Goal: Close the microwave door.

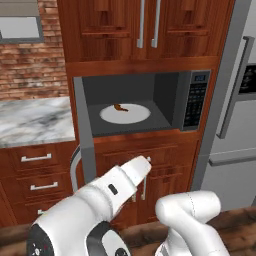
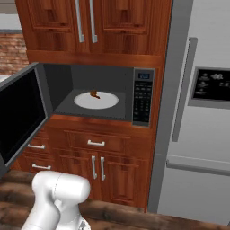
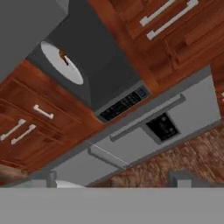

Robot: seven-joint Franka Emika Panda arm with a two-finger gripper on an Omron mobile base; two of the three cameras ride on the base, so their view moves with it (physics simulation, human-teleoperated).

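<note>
The microwave door stood swung wide to the left of the microwave, its black glass window facing into the room in the right base view and its frame seen edge-on in the left base view, where the curved silver handle bowed out at the lower left. Inside the open cavity a white round plate lay flat with a small brown item on it, too small to identify. The black keypad panel ran down the oven's right side, just beside the tall grey fridge. Brown wooden cabinet doors hung above, drawers below and to the left, under a marble counter. The white arm reached up from the foreground, well short of the door. In the hand view the gripper showed two dark fingertips set well apart, jaws wide and holding nothing
</note>
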